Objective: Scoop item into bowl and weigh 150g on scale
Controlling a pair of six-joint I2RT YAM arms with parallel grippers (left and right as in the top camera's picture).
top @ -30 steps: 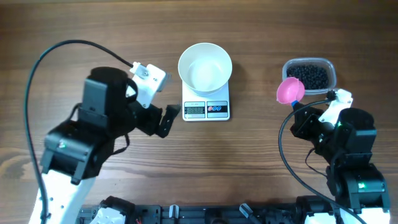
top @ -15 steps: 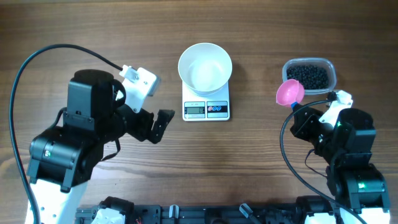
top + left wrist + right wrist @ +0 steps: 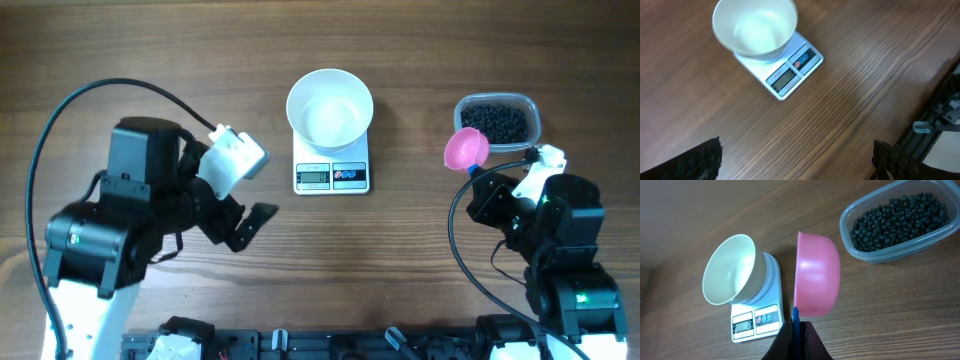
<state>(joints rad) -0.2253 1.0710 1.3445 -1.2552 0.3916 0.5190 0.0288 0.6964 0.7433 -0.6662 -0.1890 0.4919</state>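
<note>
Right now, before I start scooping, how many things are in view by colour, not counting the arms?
White: 2 (round glossy white bowl, rectangular white kitchen scale)
Pink: 1 (small pink plastic scoop)
Clear: 1 (clear rounded-rectangular plastic tub)
Black: 1 (heap of tiny black beans)
Total: 5

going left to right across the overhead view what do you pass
left claw, open → white bowl standing on the scale → pink scoop → clear tub of black beans
</note>
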